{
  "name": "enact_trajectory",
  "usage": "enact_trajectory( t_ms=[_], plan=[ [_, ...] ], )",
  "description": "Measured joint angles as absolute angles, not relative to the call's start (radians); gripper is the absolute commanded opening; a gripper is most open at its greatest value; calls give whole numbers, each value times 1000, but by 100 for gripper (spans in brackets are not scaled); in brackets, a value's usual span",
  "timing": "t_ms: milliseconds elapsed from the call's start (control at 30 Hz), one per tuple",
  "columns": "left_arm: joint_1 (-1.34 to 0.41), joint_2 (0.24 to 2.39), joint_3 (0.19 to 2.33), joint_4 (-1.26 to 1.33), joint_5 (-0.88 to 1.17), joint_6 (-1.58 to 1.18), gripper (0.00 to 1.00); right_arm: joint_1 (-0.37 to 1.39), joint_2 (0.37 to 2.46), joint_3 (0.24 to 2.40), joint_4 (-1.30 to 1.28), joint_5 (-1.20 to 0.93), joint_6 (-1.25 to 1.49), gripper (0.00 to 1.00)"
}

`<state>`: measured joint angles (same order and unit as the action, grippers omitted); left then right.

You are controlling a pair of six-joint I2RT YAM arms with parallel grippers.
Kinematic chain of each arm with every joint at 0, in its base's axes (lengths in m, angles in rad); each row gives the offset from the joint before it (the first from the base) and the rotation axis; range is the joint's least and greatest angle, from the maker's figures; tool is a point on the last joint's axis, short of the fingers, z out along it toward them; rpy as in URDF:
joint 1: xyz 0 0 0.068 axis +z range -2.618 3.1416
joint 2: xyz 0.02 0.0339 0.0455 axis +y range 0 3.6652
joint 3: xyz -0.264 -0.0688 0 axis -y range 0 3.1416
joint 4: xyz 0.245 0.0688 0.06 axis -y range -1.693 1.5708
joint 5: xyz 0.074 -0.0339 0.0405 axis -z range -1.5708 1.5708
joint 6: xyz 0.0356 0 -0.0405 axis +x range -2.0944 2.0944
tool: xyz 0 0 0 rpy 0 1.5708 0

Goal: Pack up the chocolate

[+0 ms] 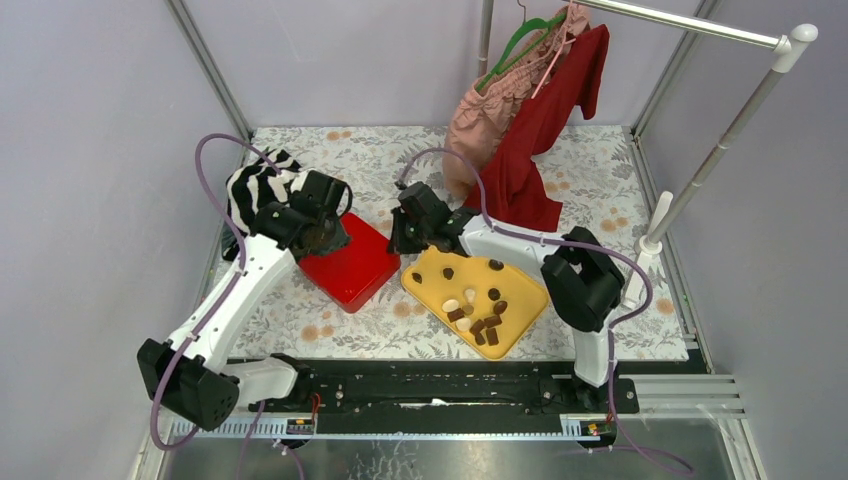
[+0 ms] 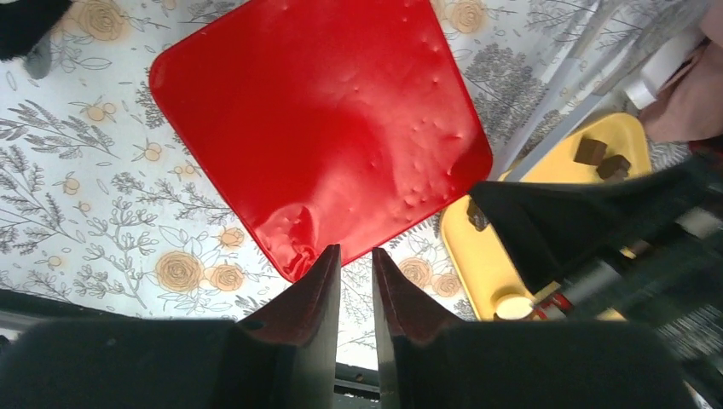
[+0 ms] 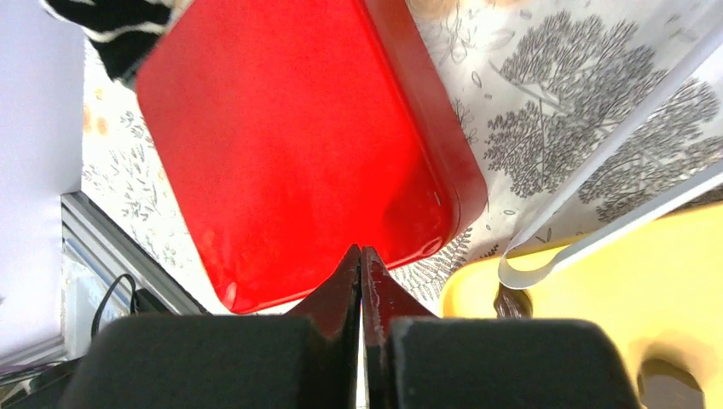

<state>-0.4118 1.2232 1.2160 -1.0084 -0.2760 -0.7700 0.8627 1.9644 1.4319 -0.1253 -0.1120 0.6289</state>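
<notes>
From the top view, the small bite-sized chocolate pieces (image 1: 480,312), dark brown, tan and cream-white, lie loose on the flat yellow plastic tray (image 1: 430,282). Most are bunched toward its near end, and the lidded red square box (image 1: 350,268) sits just beside the tray on its left. Expect each piece to be light, stiff and smooth, so it may skid or pop out of a hard pinch and could scuff if you squeeze it. Take one low across its flat sides, starting at the edge of the cluster. The left gripper (image 1: 322,232) hangs over an edge of the box, and the right gripper (image 1: 402,232) hangs between the box and the tray's far end. In the left wrist view, your left jaws stand slightly apart with nothing between them, and two dark brown cubes (image 2: 601,158) rest on the tray. In the right wrist view, your right jaws are pressed together and empty, and a dark brown piece (image 3: 511,300) sits at the tray's rim.
</notes>
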Motion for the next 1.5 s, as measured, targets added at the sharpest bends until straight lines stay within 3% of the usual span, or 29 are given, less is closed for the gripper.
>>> enact_trajectory(
  t_ms=[300,500,667,733,833,900,967,1033,1233,1500],
  plan=[
    [-306,1288,1216,-972,-270,-715,27,865,1912,1568,-212,-4,568,0],
    [-232,1439,1217,-867,-241,-684,27,865,2024,1603,-228,42,556,0],
    [-221,1474,1221,-840,-202,-655,44,872,2085,1633,-278,48,551,0],
    [-221,1443,1248,-840,-190,-633,55,878,2050,1629,-336,69,538,11],
    [-221,1357,1319,-833,-179,-595,72,889,1931,1624,-384,107,516,49],
    [-221,1279,1362,-813,-175,-569,76,902,1799,1617,-384,137,493,71],
    [-221,1197,1389,-788,-171,-545,84,920,1559,1577,-353,177,464,86],
    [-221,1119,1395,-764,-162,-529,94,928,1450,1543,-319,201,453,97],
    [-221,946,1330,-719,-73,-516,97,928,978,1192,-279,355,466,100],
    [-221,855,1194,-710,-29,-509,97,928,675,811,-453,483,533,100]
  ],
)
